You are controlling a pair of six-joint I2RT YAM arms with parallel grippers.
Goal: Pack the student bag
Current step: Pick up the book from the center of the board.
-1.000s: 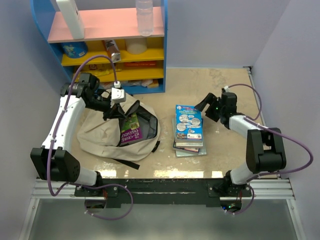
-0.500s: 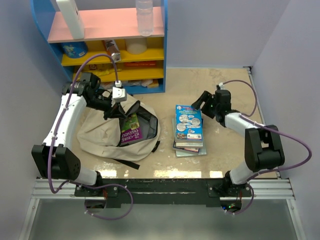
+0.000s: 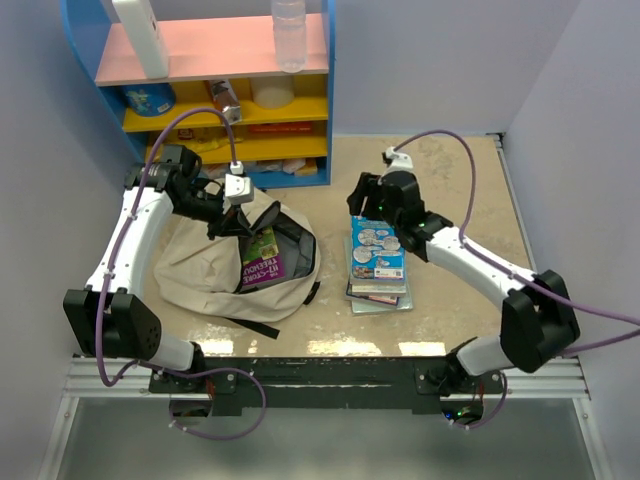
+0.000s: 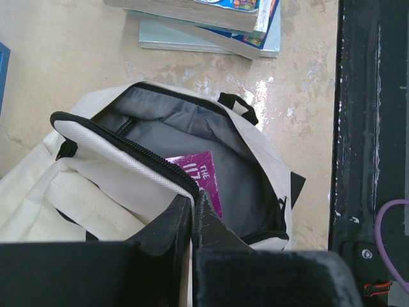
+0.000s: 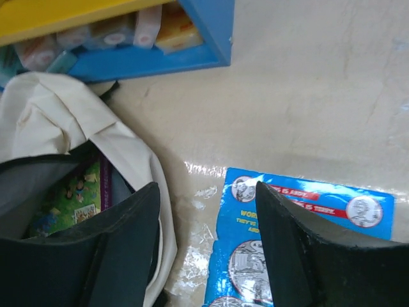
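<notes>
Cream bag (image 3: pixel 200 272) lies open, left of centre.
Black zip, grey lining, purple book (image 3: pixel 262 258) inside; left gripper (image 3: pixel 224 226) pinches its rim, right gripper (image 3: pixel 359 200) spread.

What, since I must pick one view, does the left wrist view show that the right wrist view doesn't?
Only left wrist: the left claw pinching the student bag at its zipper, plus the black frame. Only right wrist: the open right claw near the blue book. Both: the blue shelf, the bag, the book inside, the book stack.
</notes>
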